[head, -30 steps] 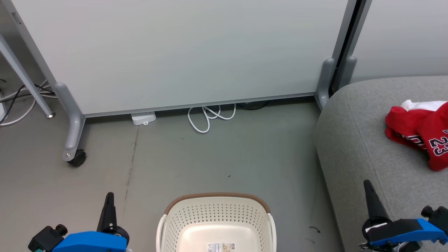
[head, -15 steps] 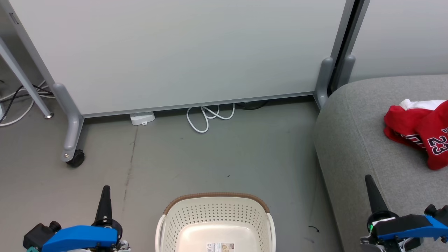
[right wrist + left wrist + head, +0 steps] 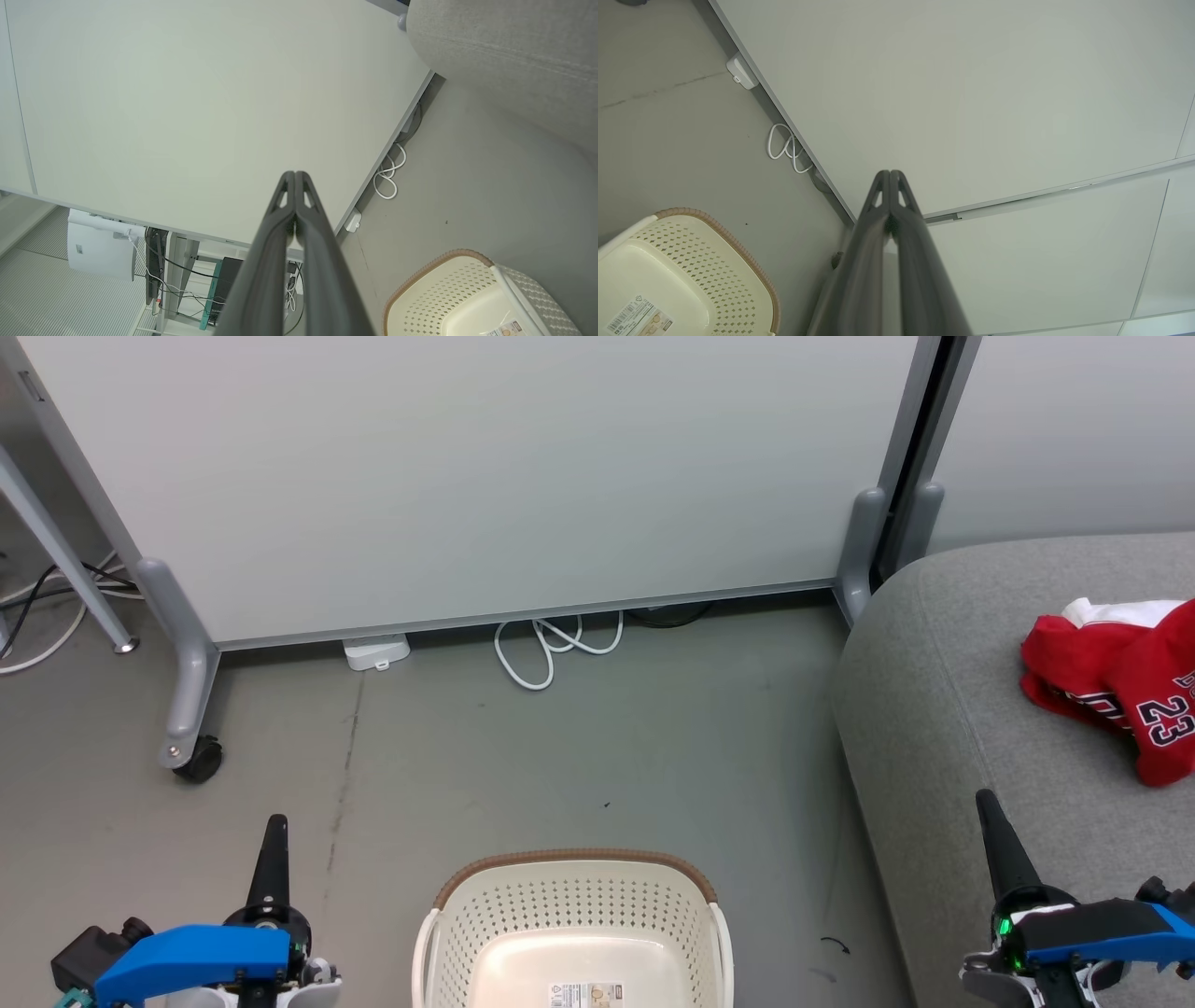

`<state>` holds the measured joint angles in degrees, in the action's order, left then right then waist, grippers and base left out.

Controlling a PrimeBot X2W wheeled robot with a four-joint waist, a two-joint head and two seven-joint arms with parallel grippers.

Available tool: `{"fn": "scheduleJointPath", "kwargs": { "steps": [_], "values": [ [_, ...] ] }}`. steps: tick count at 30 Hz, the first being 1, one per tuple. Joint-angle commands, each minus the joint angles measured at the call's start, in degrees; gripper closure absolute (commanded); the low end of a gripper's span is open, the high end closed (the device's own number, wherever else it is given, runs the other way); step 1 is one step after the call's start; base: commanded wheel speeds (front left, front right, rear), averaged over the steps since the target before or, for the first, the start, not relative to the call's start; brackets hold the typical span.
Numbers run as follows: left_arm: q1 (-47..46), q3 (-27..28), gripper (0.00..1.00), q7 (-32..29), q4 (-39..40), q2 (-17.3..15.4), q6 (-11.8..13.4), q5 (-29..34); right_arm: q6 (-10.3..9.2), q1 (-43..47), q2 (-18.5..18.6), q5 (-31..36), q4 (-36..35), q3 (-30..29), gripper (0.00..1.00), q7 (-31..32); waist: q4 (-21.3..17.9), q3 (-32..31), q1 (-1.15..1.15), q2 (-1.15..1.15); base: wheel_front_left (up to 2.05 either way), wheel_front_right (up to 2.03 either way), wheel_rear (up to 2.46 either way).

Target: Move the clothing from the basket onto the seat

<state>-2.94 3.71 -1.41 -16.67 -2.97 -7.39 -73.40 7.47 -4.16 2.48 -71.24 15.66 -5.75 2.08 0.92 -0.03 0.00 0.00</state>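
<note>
Clothing (image 3: 1111,686) lies bunched on seat (image 3: 943,709), well apart from basket (image 3: 574,861), whose visible floor is bare. Left gripper (image 3: 274,826), right gripper (image 3: 986,803): fingers pressed together, holding nothing. Judgement: transfer still to be done; clothing is not in the basket.

Left pincer (image 3: 275,821), right pincer (image 3: 983,798): dark, tapered; blue wrists (image 3: 191,952).

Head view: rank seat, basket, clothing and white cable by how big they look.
1. Seat
2. Basket, though cropped and nearest the camera
3. Clothing, cropped at the frame edge
4. Cable
</note>
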Motion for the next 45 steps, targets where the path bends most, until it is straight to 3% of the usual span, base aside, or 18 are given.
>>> {"fn": "scheduleJointPath", "kwargs": {
  "steps": [1, 45],
  "values": [
    [-1.5, 0.5, 1.0, -0.4, 0.7, 0.0, -0.1, -1.4, 0.03, -1.2, 0.4, -1.7, -0.7, -0.2, 1.0, 0.5, 0.0, 0.0, 0.0, 0.0, 0.0, 0.0, 0.0],
    [-3.7, 3.0, 1.0, -5.4, 2.8, 0.1, -0.2, -19.1, 0.04, -2.4, 0.6, -21.4, -1.8, -0.9, 1.0, 4.6, -0.9, 0.2, 0.0, 0.0, 0.0, 0.0, 0.0]
  ]
}}
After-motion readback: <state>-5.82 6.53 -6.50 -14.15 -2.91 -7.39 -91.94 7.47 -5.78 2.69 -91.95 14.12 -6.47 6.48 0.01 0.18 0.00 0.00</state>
